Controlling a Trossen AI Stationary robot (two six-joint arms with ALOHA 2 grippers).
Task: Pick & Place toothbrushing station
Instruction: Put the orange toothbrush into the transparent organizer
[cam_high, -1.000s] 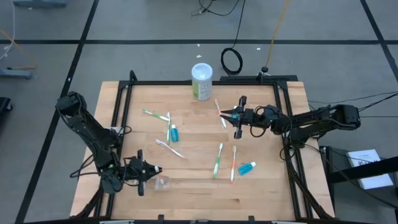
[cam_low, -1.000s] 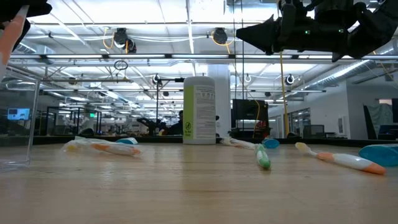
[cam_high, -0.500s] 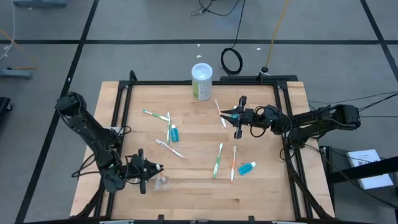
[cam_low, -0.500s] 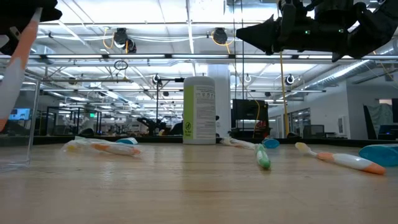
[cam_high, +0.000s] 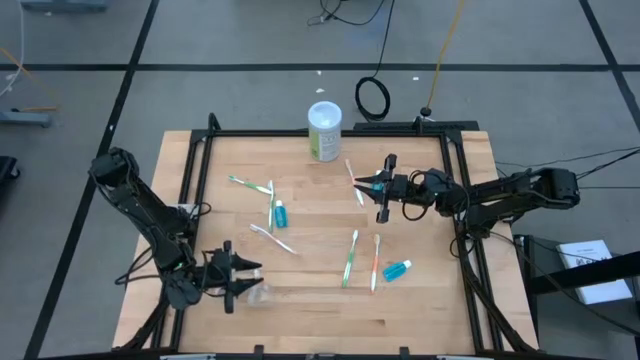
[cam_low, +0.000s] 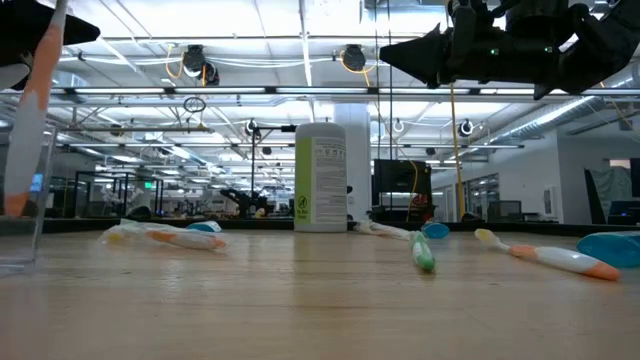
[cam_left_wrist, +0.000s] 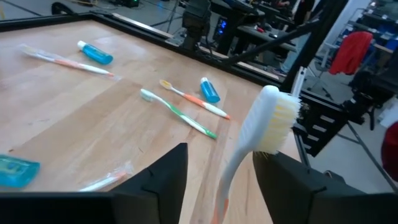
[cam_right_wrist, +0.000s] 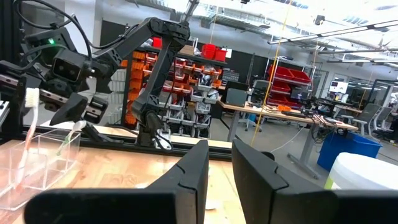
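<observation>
My left gripper (cam_high: 256, 279) hangs open near the table's near left corner, just above the small clear cup (cam_high: 261, 295). A white toothbrush with an orange handle (cam_left_wrist: 261, 121) stands in the cup, head up and leaning. It rises between the open fingers, and no touch shows. In the low view the toothbrush (cam_low: 30, 120) shows at the far left. My right gripper (cam_high: 358, 184) hovers over the far right part of the table, fingers a narrow gap apart with nothing between them. Other toothbrushes (cam_high: 349, 258) and teal tubes (cam_high: 280, 213) lie flat on the wood.
A tall white-and-green canister (cam_high: 324, 130) stands at the far edge. A black frame (cam_high: 195, 170) rims the table. Green toothbrushes (cam_high: 250, 185), a white one (cam_high: 272, 238), an orange one (cam_high: 375, 262) and a second tube (cam_high: 397, 269) lie scattered mid-table. Bare wood runs along the near edge.
My left gripper has opened and let go of the white-and-orange toothbrush. The brush has dropped from the fingers into the clear cup and now stands there leaning, head up. My right arm has kept still.
</observation>
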